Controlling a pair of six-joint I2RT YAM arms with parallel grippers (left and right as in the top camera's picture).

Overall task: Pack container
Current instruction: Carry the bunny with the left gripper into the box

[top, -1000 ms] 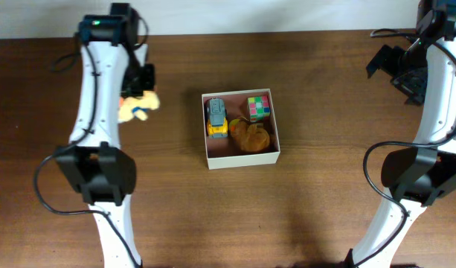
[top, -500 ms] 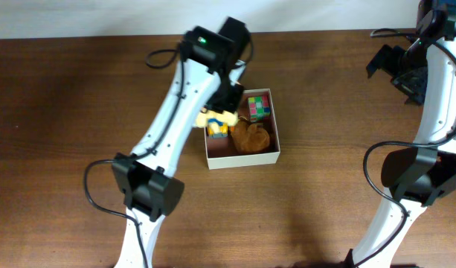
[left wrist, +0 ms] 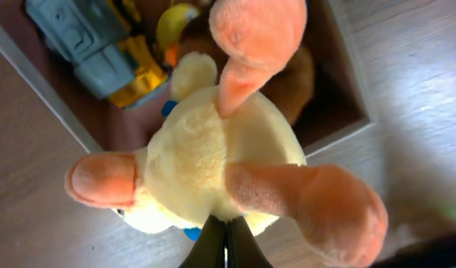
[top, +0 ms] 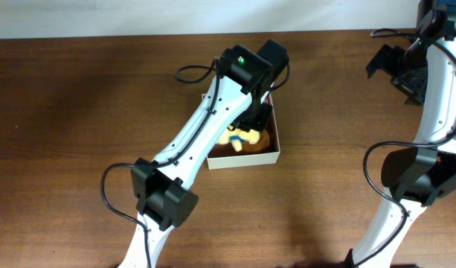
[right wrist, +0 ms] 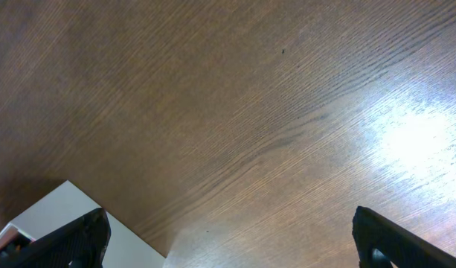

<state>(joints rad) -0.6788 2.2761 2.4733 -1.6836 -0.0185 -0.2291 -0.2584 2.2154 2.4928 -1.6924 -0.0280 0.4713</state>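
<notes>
Left gripper (left wrist: 226, 232) pinched tight on the plush duck (left wrist: 213, 160), jaws nearly meeting in the pale yellow fur; the duck hangs from the fingertips, orange feet and beak sticking out around it; in the overhead view the left gripper (top: 251, 119) sits above the container (top: 242, 158), with the duck (top: 239, 138) just under it, over the box's near half; whether the duck touches anything inside, cannot tell.

From the left wrist, the container's cream wall (left wrist: 42, 88) runs past the duck on the left, reddish-brown floor beyond the fingertips; grey and yellow toy truck (left wrist: 101, 45) lies inside, further out from the gripper, to the left of the duck; brown plush (left wrist: 306, 82) is inside too, behind the duck on the right.

Right gripper (right wrist: 228, 246) has fingers spread wide, nothing between them; only bare wooden table (right wrist: 250, 112) lies under it; overhead, the right gripper (top: 402, 74) is well apart from the container, off at the table's far right.
</notes>
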